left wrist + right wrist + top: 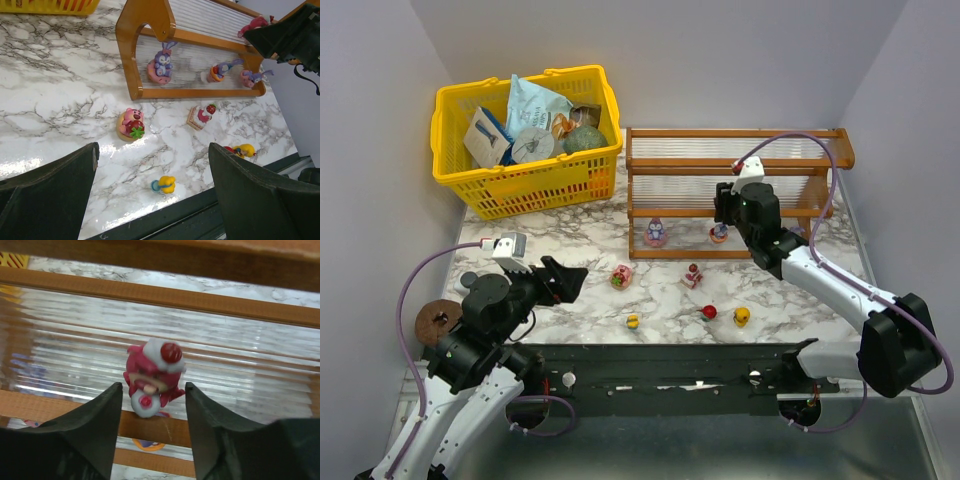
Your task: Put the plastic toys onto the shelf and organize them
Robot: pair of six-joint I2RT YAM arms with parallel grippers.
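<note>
The shelf [790, 172] stands at the back right, also seen in the left wrist view [150, 30]. My right gripper [153, 390] is open at the middle tier [200, 350]. A red figurine with a white cap [152, 377] stands on that tier's front edge between the fingers, with a small gap on each side. Three purple and pink toys sit on the bottom tier, one a purple bunny [161, 64]. A pink bear [131, 124], a cake toy [201, 115], a small yellow duck [164, 184] and a yellow-red one [241, 149] lie on the table. My left gripper [152, 165] is open and empty above the table, left of the small duck.
A yellow basket [520, 190] with packets and jars stands at the back left. A brown ring [438, 320] lies at the left edge by the left arm. A dark rail [670, 370] runs along the table's front edge. Grey walls close both sides.
</note>
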